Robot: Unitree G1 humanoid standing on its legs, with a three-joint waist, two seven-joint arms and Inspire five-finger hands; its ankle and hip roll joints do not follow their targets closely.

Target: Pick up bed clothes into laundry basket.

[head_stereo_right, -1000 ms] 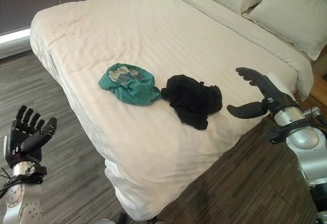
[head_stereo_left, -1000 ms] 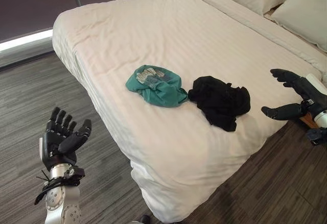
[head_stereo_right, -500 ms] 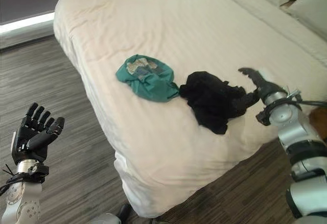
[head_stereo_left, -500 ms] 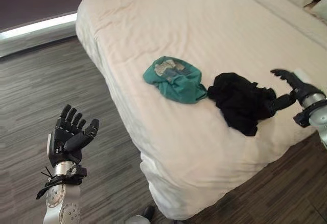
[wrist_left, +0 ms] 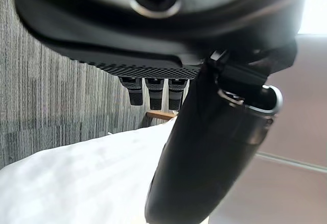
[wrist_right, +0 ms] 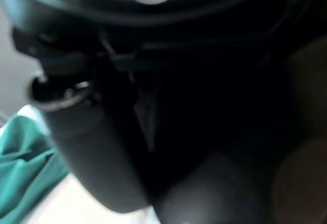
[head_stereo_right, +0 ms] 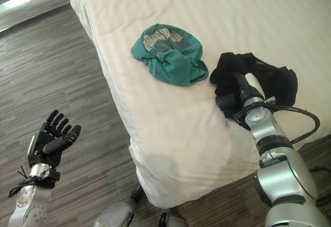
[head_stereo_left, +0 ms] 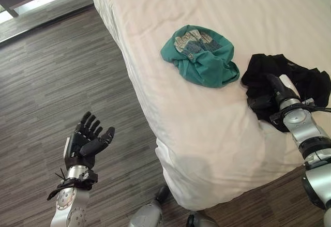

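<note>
Reaching with right robot hand [head_stereo_left: 273,93] into black clothes [head_stereo_left: 305,80] on bed [head_stereo_left: 207,134] — grip impossible to tell; left robot hand [head_stereo_left: 89,140] spread over floor [head_stereo_left: 62,72]; green shirt [head_stereo_left: 200,56] lying beside.

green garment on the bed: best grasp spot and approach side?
Judging by its pose, grip the bunched, folded ridge at the near edge of the green garment, where the cloth stands up in thick folds. Come from above on the side toward the bed's near edge; the black garment and right hand crowd its right side.
</note>
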